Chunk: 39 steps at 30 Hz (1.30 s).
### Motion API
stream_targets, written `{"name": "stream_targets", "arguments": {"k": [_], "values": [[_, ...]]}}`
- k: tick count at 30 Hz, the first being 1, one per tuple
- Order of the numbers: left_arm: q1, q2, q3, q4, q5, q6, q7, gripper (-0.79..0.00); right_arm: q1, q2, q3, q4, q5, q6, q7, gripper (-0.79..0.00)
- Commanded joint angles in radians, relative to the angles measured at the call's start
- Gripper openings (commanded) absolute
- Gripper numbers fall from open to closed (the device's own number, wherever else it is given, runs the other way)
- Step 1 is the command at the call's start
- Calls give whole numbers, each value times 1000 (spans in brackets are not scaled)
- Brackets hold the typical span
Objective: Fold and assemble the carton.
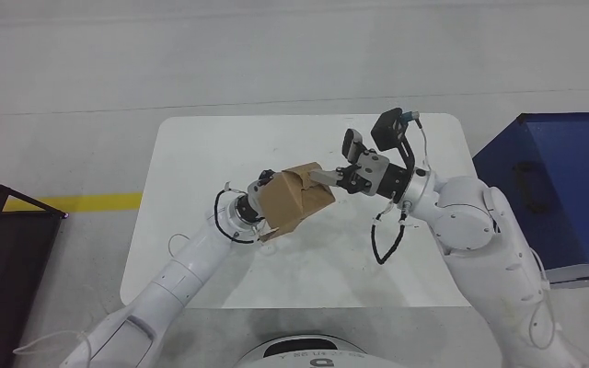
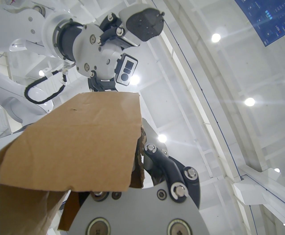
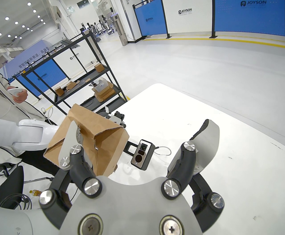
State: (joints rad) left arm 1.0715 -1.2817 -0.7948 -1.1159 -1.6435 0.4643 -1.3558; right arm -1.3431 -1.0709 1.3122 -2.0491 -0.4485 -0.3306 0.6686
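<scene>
Carton [image 1: 293, 201] gripped by left claw [image 1: 269, 201] touches spread right claw's [image 1: 337, 158] finger [image 3: 69, 138].

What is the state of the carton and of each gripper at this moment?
carton: partly folded, one end not closed, held tilted above the table.
left gripper: shut on the carton.
right gripper: open, one finger against the carton, the other free.

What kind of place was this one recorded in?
Probably a large factory-style hall or robot test floor: a white table stands on open pale floor with a yellow line, blue partition panels stand along its edge, and a black shelf rack holds cardboard boxes.
</scene>
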Motion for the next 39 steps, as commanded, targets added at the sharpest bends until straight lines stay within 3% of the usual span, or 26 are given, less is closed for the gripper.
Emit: {"name": "stream_targets", "arguments": {"k": [1,24,34,39], "values": [[-3,0,3,-1,1,0,0,-785,0,1,0,-2,-3,-1,7,0],[-17,12,42,-6,-2,-16,-16,-785,34,19,8,-30,14,-46,158,0],[-26,19,64,-7,-13,-22,-22,-785,-2,31,114,-28,197,-111,115,0],[-12,26,105,-59,-97,1,0,-785,7,32,115,13,345,-189,111,0]]}}
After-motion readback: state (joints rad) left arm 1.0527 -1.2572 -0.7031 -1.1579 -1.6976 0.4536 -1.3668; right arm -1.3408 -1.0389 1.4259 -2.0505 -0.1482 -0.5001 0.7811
